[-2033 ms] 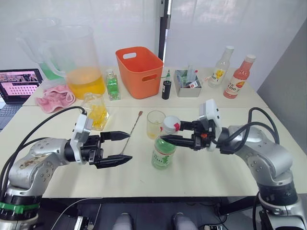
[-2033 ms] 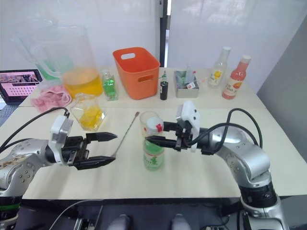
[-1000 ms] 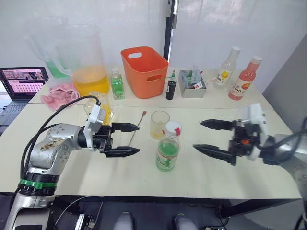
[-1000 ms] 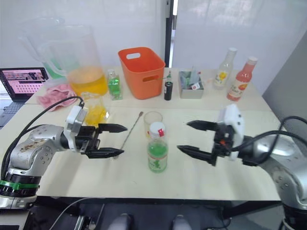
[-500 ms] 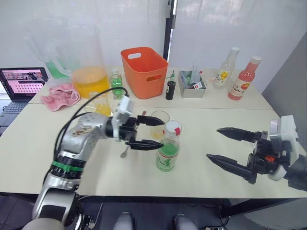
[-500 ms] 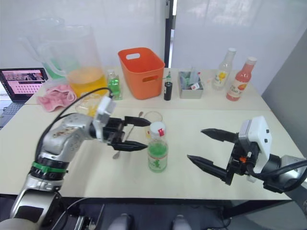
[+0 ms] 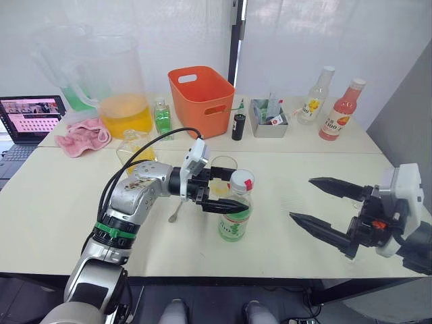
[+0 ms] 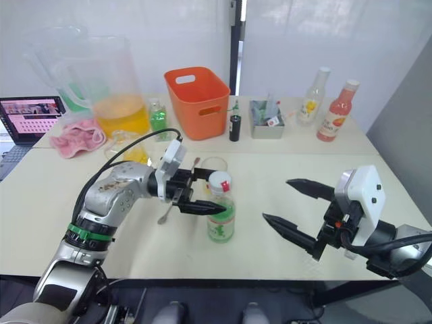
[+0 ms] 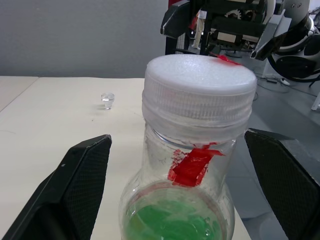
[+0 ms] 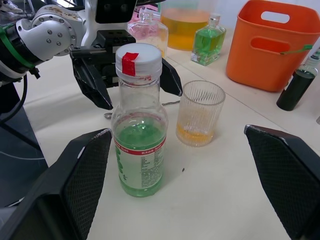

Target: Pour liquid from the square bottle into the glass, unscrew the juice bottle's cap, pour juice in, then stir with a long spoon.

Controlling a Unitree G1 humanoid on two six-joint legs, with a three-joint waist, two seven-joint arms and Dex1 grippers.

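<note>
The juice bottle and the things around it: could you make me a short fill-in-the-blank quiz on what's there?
1. The cap on the juice bottle carries a strip of ____ tape.
2. The left gripper has its open fingers on either side of the juice bottle's ____.
3. The glass holds a little ____ liquid.
4. The right gripper is ____.

Missing words: red; neck; yellow; open

We saw the juice bottle (image 10: 139, 150) as clear, glossy plastic with a paper-like green-and-white label; its cap (image 9: 199, 82) was white plastic, ribbed round the side and matt on top, with a red strip of tape across it; the glass (image 10: 201, 113) looked clear and finely ribbed; the fingers (image 9: 75, 185) showed matt black plastic with a fine knurled texture; the table (image 10: 225, 200) was smooth, matt cream; the orange basket (image 7: 200, 100) was smooth plastic; the pink cloth (image 7: 82, 133) looked soft.
</note>
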